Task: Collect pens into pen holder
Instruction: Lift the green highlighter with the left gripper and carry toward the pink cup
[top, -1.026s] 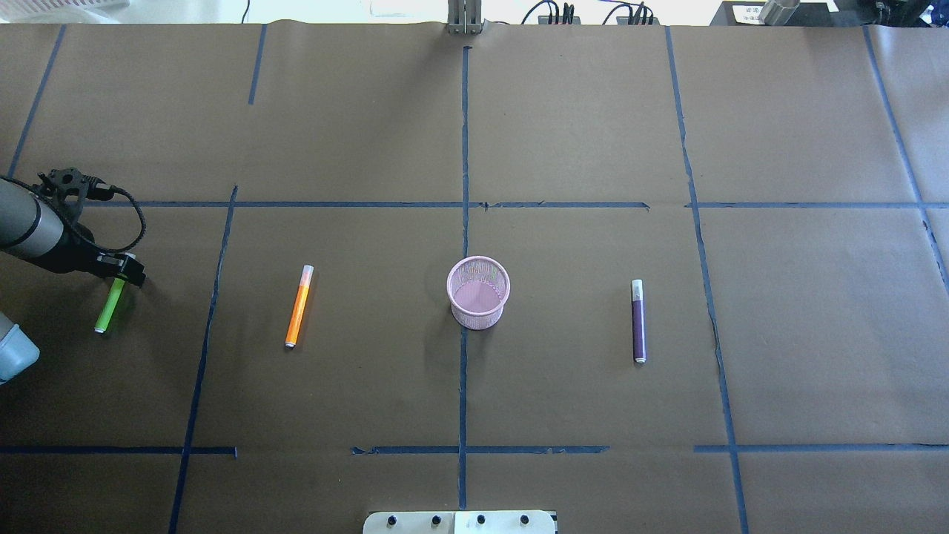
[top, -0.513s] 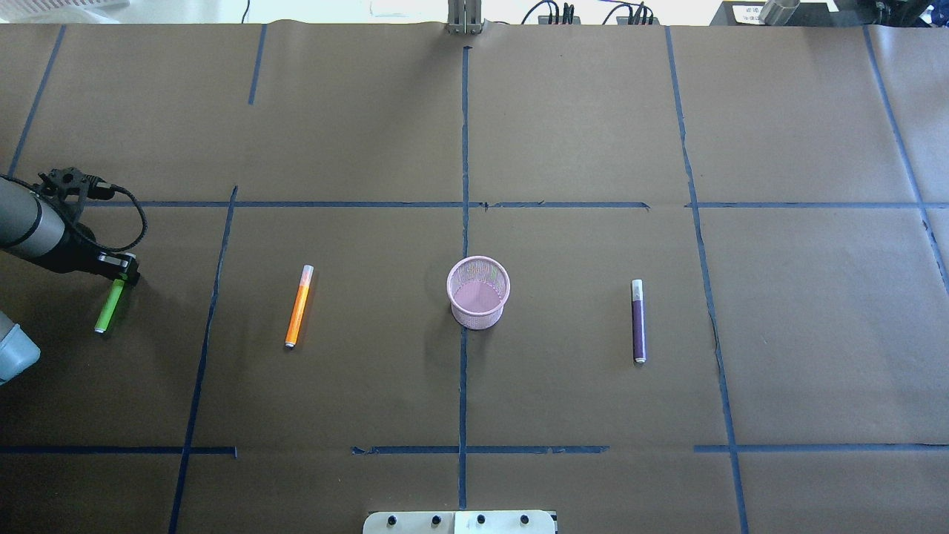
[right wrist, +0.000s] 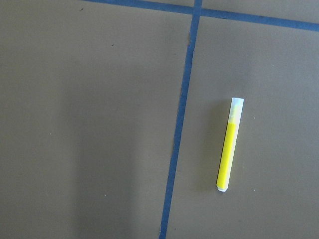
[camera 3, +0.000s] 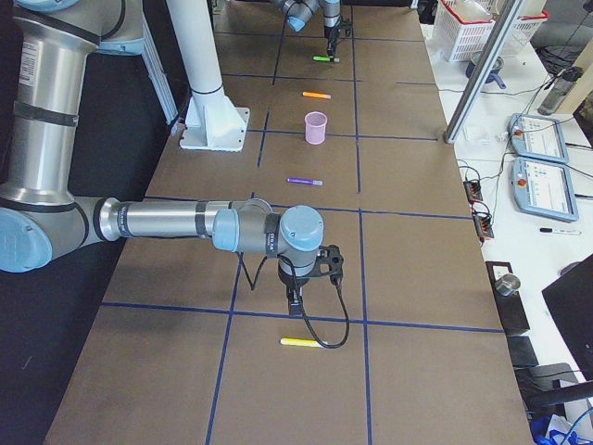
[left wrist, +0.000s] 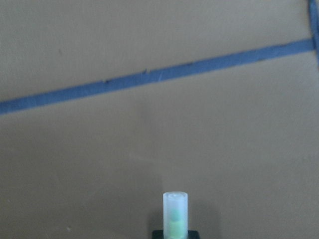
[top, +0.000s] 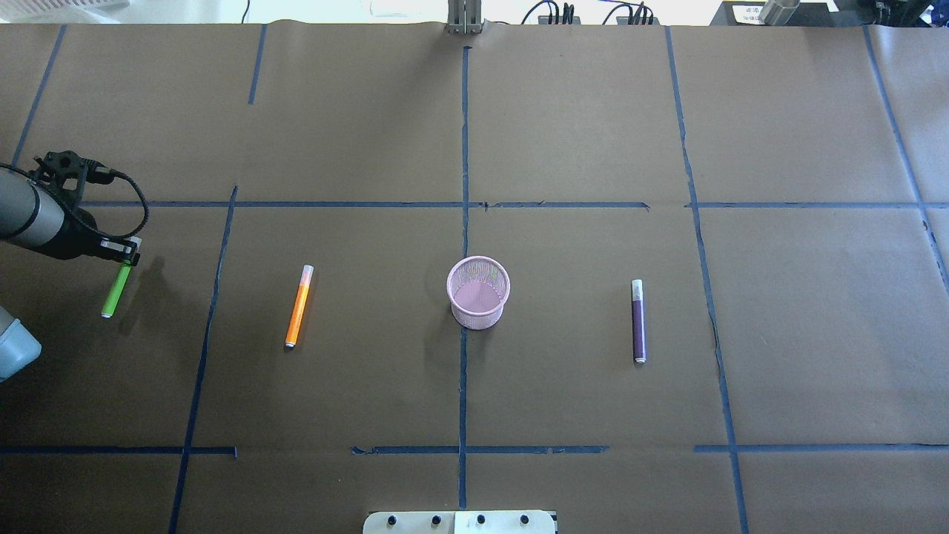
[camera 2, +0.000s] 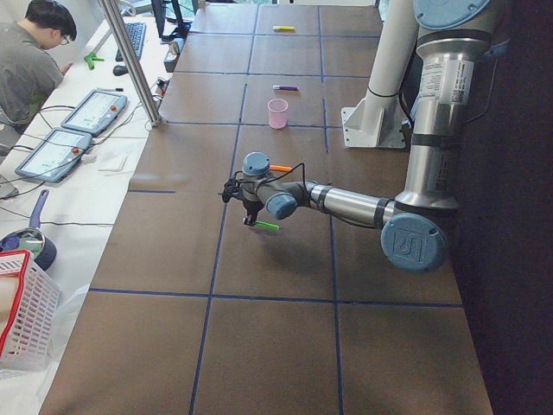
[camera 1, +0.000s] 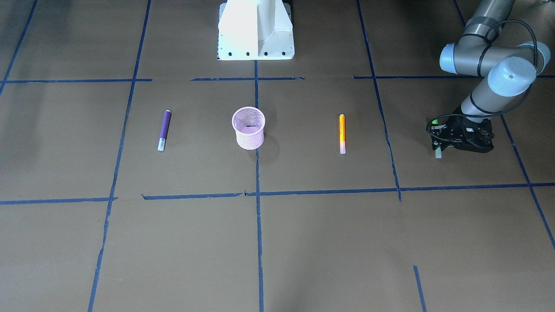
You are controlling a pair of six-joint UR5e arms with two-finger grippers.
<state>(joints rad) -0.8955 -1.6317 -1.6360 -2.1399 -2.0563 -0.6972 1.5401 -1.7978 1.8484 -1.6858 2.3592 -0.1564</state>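
Note:
My left gripper [top: 124, 259] is shut on the bright green pen [top: 115, 293] near its pale cap end, at the table's far left. The pen hangs tilted, just off the paper. Its cap [left wrist: 175, 211] pokes out ahead in the left wrist view. The orange pen [top: 299, 305] lies left of the pink mesh pen holder [top: 478, 293]. The purple pen [top: 637, 320] lies to the holder's right. The holder stands upright at the table's centre. My right gripper [camera 3: 295, 298] shows only in the exterior right view, empty, and I cannot tell whether it is open.
A yellow pen [right wrist: 229, 144] lies on the paper under the right wrist camera, beside a blue tape line [right wrist: 180, 114]. The white robot base [camera 1: 256, 30] stands at the table's near edge. An operator [camera 2: 34, 60] sits at a side bench.
My left gripper has moved a little toward the table's far side and taken the green pen with it. The pen's free end has shifted the same way. The other pens and the holder are unmoved.

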